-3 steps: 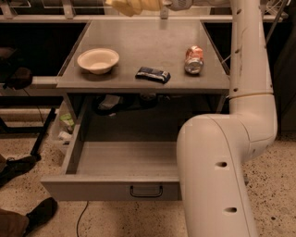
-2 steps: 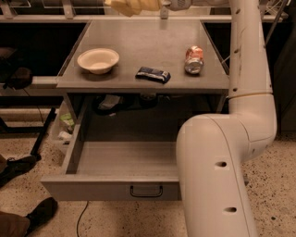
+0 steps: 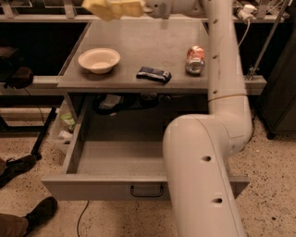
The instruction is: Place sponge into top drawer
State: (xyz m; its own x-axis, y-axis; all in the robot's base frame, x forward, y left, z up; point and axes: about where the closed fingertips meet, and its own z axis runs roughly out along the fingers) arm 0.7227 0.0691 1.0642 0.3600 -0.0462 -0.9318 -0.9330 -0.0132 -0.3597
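My gripper (image 3: 112, 8) shows its yellow fingers at the top edge of the camera view, held in the air high above the back of the table. The gripper (image 3: 138, 7) is shut, with the wrist running off to the right. The top drawer (image 3: 115, 159) is pulled open below the table, and the part of its inside that shows is bare. Its dark handle (image 3: 146, 190) sits on the front panel. My white arm (image 3: 208, 152) covers the drawer's right part.
On the grey table (image 3: 138, 41) stand a cream bowl (image 3: 99, 60), a dark flat snack wrapper (image 3: 154, 74) and a tipped red can (image 3: 195, 59). Clutter (image 3: 108, 102) lies under the tabletop behind the drawer. A person's shoes (image 3: 18, 165) are at the lower left.
The gripper has shifted a little to the left along the top edge. The drawer and the table items have not moved.
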